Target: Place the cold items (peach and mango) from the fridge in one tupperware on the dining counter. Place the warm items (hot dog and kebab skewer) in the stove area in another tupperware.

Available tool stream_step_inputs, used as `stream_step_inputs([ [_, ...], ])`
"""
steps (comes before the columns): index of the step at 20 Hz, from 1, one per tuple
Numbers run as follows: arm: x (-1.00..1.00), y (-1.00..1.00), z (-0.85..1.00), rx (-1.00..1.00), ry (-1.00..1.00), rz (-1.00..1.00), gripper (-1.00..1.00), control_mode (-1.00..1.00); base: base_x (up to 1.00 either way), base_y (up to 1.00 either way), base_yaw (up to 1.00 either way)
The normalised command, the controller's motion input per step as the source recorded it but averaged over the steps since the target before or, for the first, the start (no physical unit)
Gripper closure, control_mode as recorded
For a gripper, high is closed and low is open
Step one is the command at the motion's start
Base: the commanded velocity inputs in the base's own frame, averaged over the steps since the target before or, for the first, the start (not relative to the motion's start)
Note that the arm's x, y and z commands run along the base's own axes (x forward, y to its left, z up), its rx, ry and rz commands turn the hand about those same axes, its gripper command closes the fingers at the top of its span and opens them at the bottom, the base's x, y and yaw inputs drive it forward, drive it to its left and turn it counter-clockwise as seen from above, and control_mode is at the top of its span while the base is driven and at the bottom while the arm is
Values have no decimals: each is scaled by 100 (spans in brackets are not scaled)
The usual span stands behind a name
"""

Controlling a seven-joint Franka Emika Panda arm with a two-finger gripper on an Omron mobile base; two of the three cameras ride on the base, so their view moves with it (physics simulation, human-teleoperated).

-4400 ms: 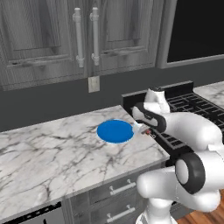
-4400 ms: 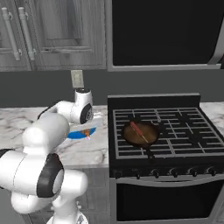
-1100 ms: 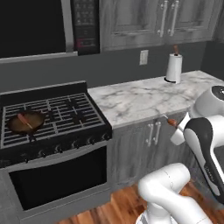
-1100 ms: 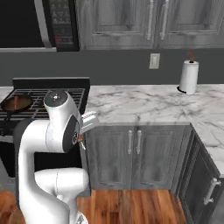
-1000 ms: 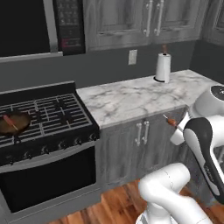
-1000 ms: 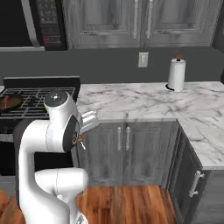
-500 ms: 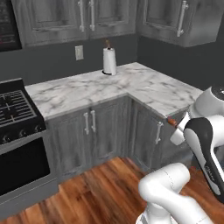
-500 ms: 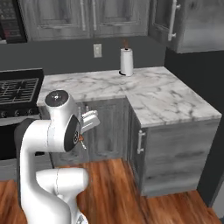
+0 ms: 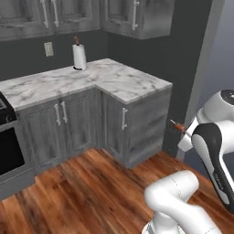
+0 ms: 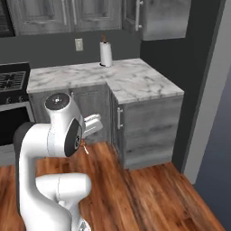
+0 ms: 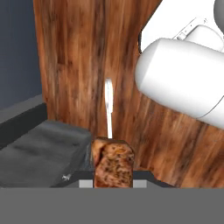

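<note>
Item: kebab skewer [image 11: 113, 162]. Location: bottom centre of the hand view, a browned, mottled chunk of meat with a thin pale stick rising straight up from it toward mid-frame. In the left base view the same piece shows at right of centre as a small reddish tip jutting from the white hand.

Held by: gripper [image 11: 113, 178], clenched on the meat end, the fingers mostly hidden behind the chunk (only a sliver of dark tip shows at either side).

Handling, as judged: light; the stick stiff but thin, likely to pivot or snap if used as the only purchase. The meat is the broader and rougher part, so it probably gives a surer grip than the smooth stick. The long stick overhangs and could catch on a container rim when lowered.

Surroundings: wood plank floor [image 11: 78, 65] behind the skewer in the hand view; a grey cabinet [image 9: 141, 123] at centre of the left base view, under a marble counter [image 9: 114, 82]; a paper towel roll [image 9: 79, 56] upright on that counter, upper left. No tupperware can be seen from here.
</note>
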Motion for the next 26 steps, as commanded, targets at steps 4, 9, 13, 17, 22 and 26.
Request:
stream_step_inputs([
  [4, 0, 0, 0, 0, 0, 0, 100, 100, -89, -67, -6],
  [9, 0, 0, 0, 0, 0, 0, 100, 100, -98, -75, 0],
  [13, 0, 0, 0, 0, 0, 0, 100, 100, -97, -77, 0],
  [17, 0, 0, 0, 0, 0, 0, 100, 100, -93, -79, 0],
  [22, 0, 0, 0, 0, 0, 0, 100, 100, -90, -81, 0],
  [26, 0, 0, 0, 0, 0, 0, 100, 100, -97, -86, 0],
])
